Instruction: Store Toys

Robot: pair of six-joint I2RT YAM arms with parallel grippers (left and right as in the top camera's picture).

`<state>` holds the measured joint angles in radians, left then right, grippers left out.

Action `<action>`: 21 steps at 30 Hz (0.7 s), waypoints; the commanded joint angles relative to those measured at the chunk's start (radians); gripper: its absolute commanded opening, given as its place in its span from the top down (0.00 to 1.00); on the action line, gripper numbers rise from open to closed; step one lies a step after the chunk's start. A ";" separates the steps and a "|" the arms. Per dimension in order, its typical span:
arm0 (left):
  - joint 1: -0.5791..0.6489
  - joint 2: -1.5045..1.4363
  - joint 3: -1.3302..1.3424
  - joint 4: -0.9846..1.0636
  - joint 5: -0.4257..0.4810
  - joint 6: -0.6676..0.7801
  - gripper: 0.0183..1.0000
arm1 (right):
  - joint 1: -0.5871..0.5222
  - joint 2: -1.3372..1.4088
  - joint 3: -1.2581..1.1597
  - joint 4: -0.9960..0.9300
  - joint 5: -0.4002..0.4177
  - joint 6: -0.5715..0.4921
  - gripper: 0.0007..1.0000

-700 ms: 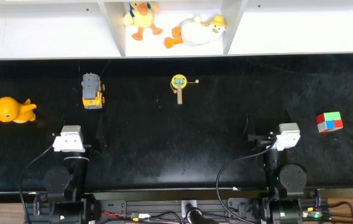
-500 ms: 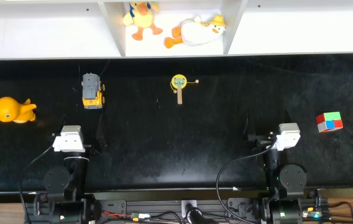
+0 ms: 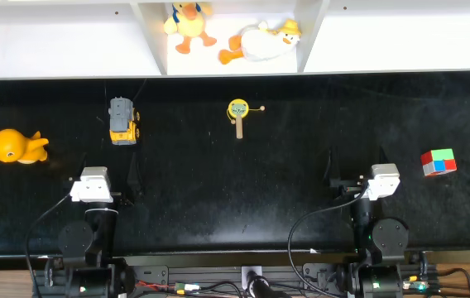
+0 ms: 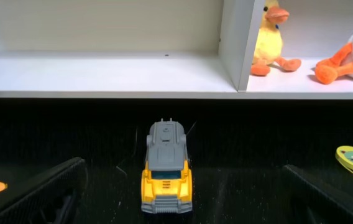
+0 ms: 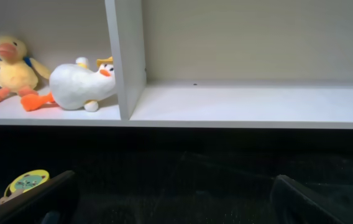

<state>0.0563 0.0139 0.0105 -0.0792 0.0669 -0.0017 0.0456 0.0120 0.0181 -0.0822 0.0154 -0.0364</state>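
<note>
Four toys wait on the bench (image 3: pixel 301 182) in front of the shelf (image 3: pixel 53 41): truck (image 3: pixel 122 121), rattle (image 3: pixel 238 110), cube (image 3: pixel 438 162), orange duck (image 3: pixel 18 146). Left pincer (image 4: pixel 184 186) and right pincer (image 5: pixel 170 186) gape wide, empty, back from the shelf. I'd guess the truck rolls away when pinched.

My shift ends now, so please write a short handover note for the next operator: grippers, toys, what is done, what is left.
Left gripper: open, empty, facing the toy truck.
Right gripper: open, empty.
On the black table: orange duck toy far left, toy truck, green rattle at centre, colour cube far right.
Done: yellow plush duck and white plush goose are in the middle compartment of the shelf.
Left: all four table toys; none is gripped yet.
</note>
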 commanded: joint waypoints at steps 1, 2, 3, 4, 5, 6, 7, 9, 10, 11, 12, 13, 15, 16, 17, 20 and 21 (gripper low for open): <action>-0.004 0.062 0.056 -0.111 -0.018 -0.108 0.00 | 0.000 -0.008 -0.014 0.005 0.008 0.007 0.00; -0.004 0.092 0.089 -0.156 -0.017 -0.121 0.00 | 0.000 -0.008 -0.014 0.005 0.008 0.007 0.00; -0.004 0.124 0.124 -0.204 -0.017 -0.132 0.00 | 0.000 -0.008 -0.014 0.005 0.008 0.007 0.00; -0.004 0.179 0.191 -0.286 -0.018 -0.131 0.00 | 0.000 -0.008 -0.014 0.005 0.008 0.007 0.01; -0.004 0.211 0.230 -0.332 -0.023 -0.130 0.00 | 0.000 -0.008 -0.014 0.005 0.008 0.007 0.00; -0.003 0.255 0.285 -0.392 -0.030 -0.130 0.00 | 0.000 -0.008 -0.014 0.005 0.008 0.007 0.00; 0.001 0.306 0.348 -0.462 -0.036 -0.126 0.00 | 0.000 -0.008 -0.014 0.005 0.008 0.007 0.00; 0.011 0.386 0.443 -0.557 -0.035 -0.091 0.00 | 0.000 -0.008 -0.014 0.005 0.008 0.007 0.01; 0.018 0.435 0.499 -0.605 -0.031 -0.062 0.00 | 0.000 -0.008 -0.014 0.005 0.008 0.007 0.00; 0.024 0.472 0.540 -0.638 -0.024 -0.035 0.00 | 0.000 -0.008 -0.014 0.005 0.008 0.007 0.00; 0.030 0.518 0.590 -0.673 -0.008 0.006 0.01 | 0.000 -0.008 -0.014 0.005 0.008 0.007 0.00; 0.037 0.557 0.633 -0.701 0.005 0.041 0.00 | 0.000 -0.008 -0.014 0.005 0.008 0.007 0.01; 0.050 0.621 0.700 -0.757 0.022 0.089 0.00 | 0.000 -0.008 -0.013 0.005 0.008 0.007 0.01; 0.058 0.650 0.731 -0.792 0.022 0.104 0.01 | 0.000 -0.008 -0.014 0.005 0.008 0.007 0.00; 0.066 0.673 0.754 -0.821 0.021 0.118 0.00 | 0.000 -0.008 -0.014 0.005 0.008 0.007 0.00; 0.103 0.729 0.811 -0.879 0.023 0.192 0.01 | 0.000 -0.008 -0.014 0.005 0.008 0.007 0.00; 0.121 0.740 0.825 -0.883 0.027 0.219 0.01 | 0.000 -0.008 -0.014 0.005 0.008 0.007 0.00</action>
<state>0.1356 0.7193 0.7727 -0.9455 0.0734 0.0879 0.0456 0.0120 0.0181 -0.0822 0.0154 -0.0357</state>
